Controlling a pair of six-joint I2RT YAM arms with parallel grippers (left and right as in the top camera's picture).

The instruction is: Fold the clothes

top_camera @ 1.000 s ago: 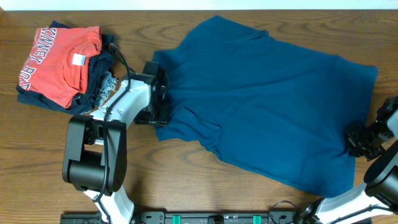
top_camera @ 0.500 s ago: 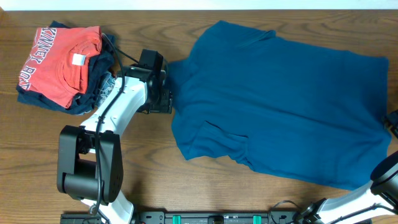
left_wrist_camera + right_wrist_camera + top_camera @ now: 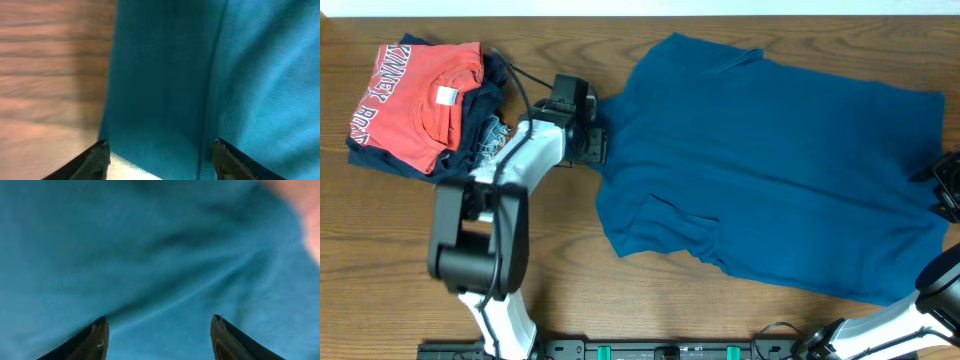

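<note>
The clothes point(image 3: 770, 160), one large plain deep-blue garment, lie spread flat over the middle and right of the wooden table point(image 3: 380, 260), with a small wrinkle near the lower left corner. My left gripper point(image 3: 598, 145) sits at the garment's left edge. In the left wrist view it point(image 3: 160, 145) stands open, with blue fabric point(image 3: 210, 75) and the cloth's edge below it and bare wood to the left. My right gripper point(image 3: 945, 185) is at the garment's right edge. In the right wrist view it point(image 3: 160, 320) is open just above the blue cloth point(image 3: 150, 245).
A red T-shirt with white lettering point(image 3: 415, 100) lies folded on a dark navy denim piece point(image 3: 480, 140) at the back left, close to my left arm. The arm bases stand along the front edge.
The garment has been pulled to the right and now lies flatter. My right gripper has let go of its right edge and opened. My left gripper moved toward the back along the left edge.
</note>
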